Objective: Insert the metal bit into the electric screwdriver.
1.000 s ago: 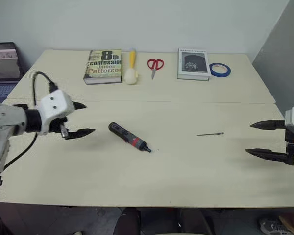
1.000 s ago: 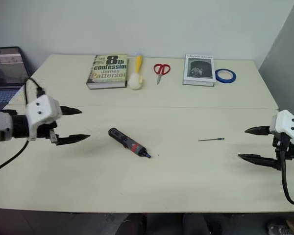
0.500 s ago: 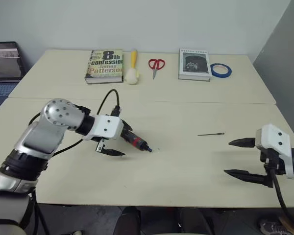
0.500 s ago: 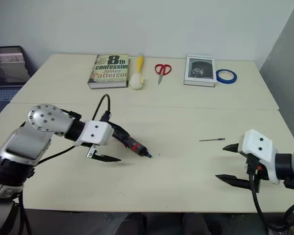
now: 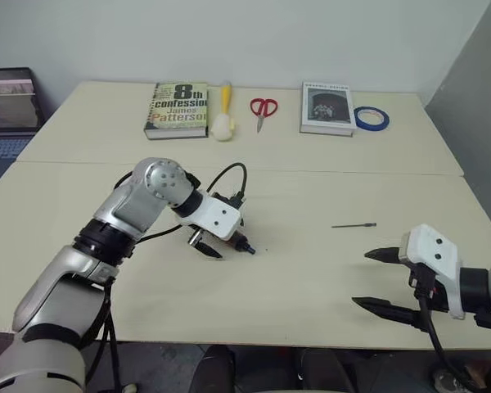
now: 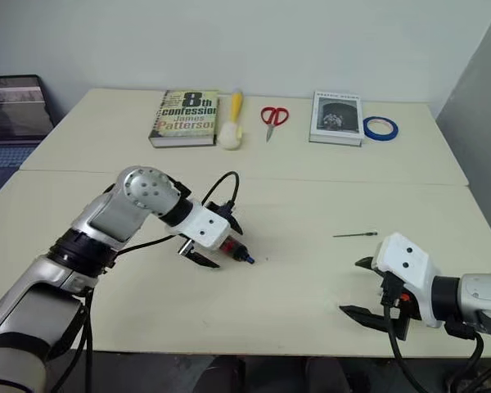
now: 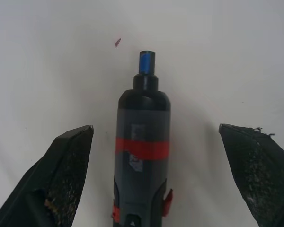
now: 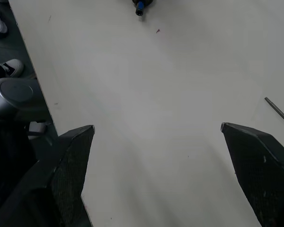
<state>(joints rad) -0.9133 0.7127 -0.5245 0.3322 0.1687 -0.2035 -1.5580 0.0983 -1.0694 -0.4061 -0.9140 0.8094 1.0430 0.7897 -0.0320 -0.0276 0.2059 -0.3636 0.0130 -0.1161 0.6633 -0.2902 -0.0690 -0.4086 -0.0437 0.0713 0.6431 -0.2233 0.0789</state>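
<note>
The electric screwdriver point(image 7: 142, 156), black with a red band and a blue tip, lies flat on the table left of centre. My left gripper point(image 5: 221, 236) points steeply down over it, open, one finger on each side of its body and neither touching it. The tip point(image 5: 245, 246) sticks out past the fingers. The metal bit point(image 5: 353, 224), a thin dark rod, lies on the table to the right. My right gripper point(image 5: 362, 278) hovers open and empty near the table's front edge, nearer to me than the bit, which also shows in the right wrist view point(image 8: 279, 112).
Along the back of the table lie a green book point(image 5: 178, 109), a yellow-handled brush point(image 5: 221, 115), red scissors point(image 5: 262, 106), a grey book point(image 5: 326, 107) and a roll of blue tape point(image 5: 371, 118). A laptop point(image 5: 8, 106) stands beyond the left edge.
My left arm has swung right and down from the table's left side, and its open gripper now straddles the screwdriver. My right gripper has drawn left and closer to me, still open.
</note>
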